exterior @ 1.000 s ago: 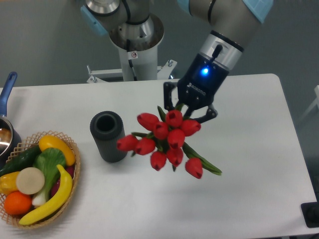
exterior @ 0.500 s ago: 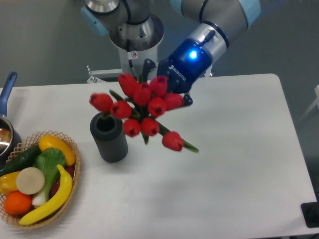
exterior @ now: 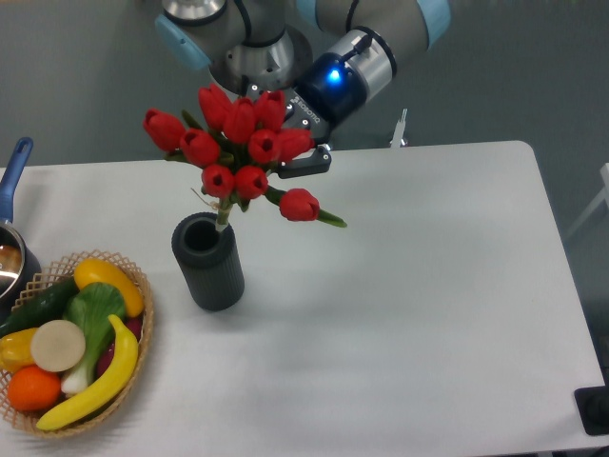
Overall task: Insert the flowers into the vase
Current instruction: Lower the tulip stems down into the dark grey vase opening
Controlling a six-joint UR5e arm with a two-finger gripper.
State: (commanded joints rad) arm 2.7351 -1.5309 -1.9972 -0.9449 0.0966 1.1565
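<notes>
Flowers (exterior: 238, 143): you see the bunch held above the vase, long axis near upright, buds up, stem ends down at the mouth.
Vase (exterior: 207, 261): upright, left half of the desk (exterior: 428, 314).
Hand (exterior: 297, 157): clamped on the bunch.

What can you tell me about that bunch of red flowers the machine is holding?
The flowers are a bunch of red tulip buds, about ten, on green stems with a few green leaves; they look artificial. The end effector holds them from behind, its fingers mostly hidden by the blooms. The bunch hangs in the air, blooms fanned wide toward the camera, one bud drooping low on the right. The stem tips point down at the mouth of the dark ribbed vase; whether they have entered it is unclear.
</notes>
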